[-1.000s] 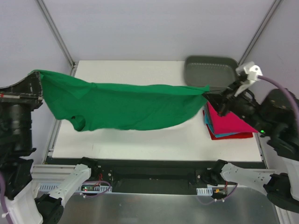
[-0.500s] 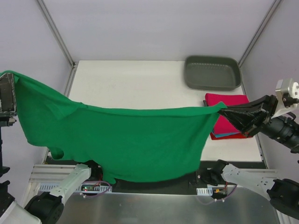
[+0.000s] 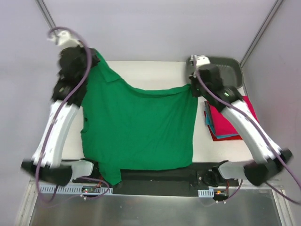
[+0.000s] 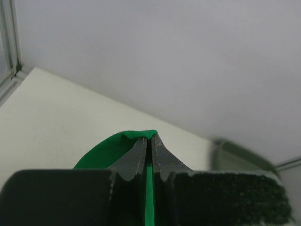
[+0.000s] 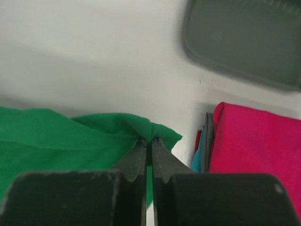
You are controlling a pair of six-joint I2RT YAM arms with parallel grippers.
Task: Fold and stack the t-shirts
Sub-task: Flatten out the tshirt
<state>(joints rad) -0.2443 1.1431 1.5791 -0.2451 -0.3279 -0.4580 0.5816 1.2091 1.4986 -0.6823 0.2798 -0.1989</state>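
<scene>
A bright green t-shirt (image 3: 141,127) hangs spread between both arms over the white table (image 3: 141,70), its lower hem draping past the near edge. My left gripper (image 3: 94,59) is shut on its upper left corner (image 4: 141,136) at the far left. My right gripper (image 3: 194,87) is shut on the upper right corner (image 5: 150,129), towards the back of the table. At the right edge lies a stack of folded t-shirts (image 3: 225,127), crimson-pink (image 5: 254,146) on top, with teal and red edges under it.
A grey plastic tray (image 3: 235,66) sits at the table's far right corner, partly behind the right arm. The enclosure walls rise close at the back and on both sides. Both arms reach far forward over the table.
Both arms have swung from high at the sides to far over the table, carrying the green shirt from a wide horizontal stretch to hanging spread over the surface.
</scene>
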